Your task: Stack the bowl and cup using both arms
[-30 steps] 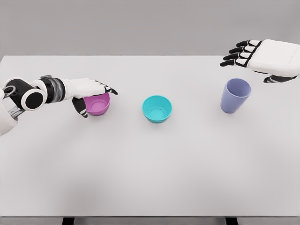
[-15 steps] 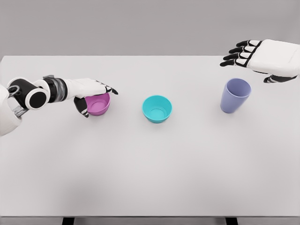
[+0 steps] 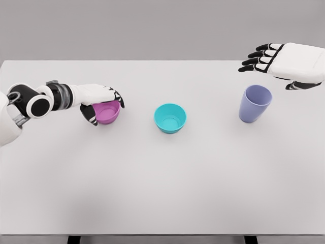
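The white table (image 3: 162,193) spreads under my left fingers (image 3: 116,96) and my right fingers (image 3: 254,61) and on toward me. Two dark legs (image 3: 74,239) show at its near edge. A grey wall (image 3: 152,25) stands beyond my fingertips.

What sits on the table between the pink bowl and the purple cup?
In the head view, a teal bowl stands between the pink bowl and the purple cup, touching neither.

Three vessels in a row on table (image 3: 162,193), bowl (image 3: 107,112) left, bowl (image 3: 170,118) middle, cup (image 3: 254,103) right
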You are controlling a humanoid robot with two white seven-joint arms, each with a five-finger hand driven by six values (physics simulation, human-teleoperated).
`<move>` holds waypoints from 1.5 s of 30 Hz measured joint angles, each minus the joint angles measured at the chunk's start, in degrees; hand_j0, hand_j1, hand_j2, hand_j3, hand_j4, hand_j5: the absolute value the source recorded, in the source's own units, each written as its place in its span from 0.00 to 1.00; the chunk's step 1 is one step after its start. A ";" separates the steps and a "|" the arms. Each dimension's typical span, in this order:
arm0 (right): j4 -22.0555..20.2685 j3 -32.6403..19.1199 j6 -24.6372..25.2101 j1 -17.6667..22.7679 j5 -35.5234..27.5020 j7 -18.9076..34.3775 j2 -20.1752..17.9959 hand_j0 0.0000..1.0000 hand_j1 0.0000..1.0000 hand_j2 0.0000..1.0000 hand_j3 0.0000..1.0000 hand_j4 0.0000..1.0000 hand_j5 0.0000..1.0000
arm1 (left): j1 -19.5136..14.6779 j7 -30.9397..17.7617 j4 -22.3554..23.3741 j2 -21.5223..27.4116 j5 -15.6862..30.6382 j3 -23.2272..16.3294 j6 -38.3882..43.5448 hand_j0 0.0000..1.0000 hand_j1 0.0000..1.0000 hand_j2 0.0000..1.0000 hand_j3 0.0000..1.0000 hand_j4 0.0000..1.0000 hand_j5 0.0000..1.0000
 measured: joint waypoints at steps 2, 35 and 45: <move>0.00 0.00 0.00 0.00 0.00 0.00 0.00 1.00 1.00 1.00 1.00 1.00 1.00 | -0.26 0.00 -0.55 0.07 0.05 0.08 -0.05 0.70 0.70 0.70 0.70 0.70 0.70; 0.00 0.00 0.00 0.00 0.00 0.00 0.00 1.00 1.00 1.00 1.00 1.00 1.00 | -3.25 0.00 -12.49 0.34 0.19 0.51 -1.62 0.69 0.69 0.69 0.69 0.69 0.69; 0.00 0.00 0.00 0.00 0.00 0.00 0.00 1.00 1.00 1.00 1.00 1.00 1.00 | -4.13 0.00 -12.90 -4.06 -0.18 0.25 -3.45 0.68 0.68 0.68 0.68 0.68 0.68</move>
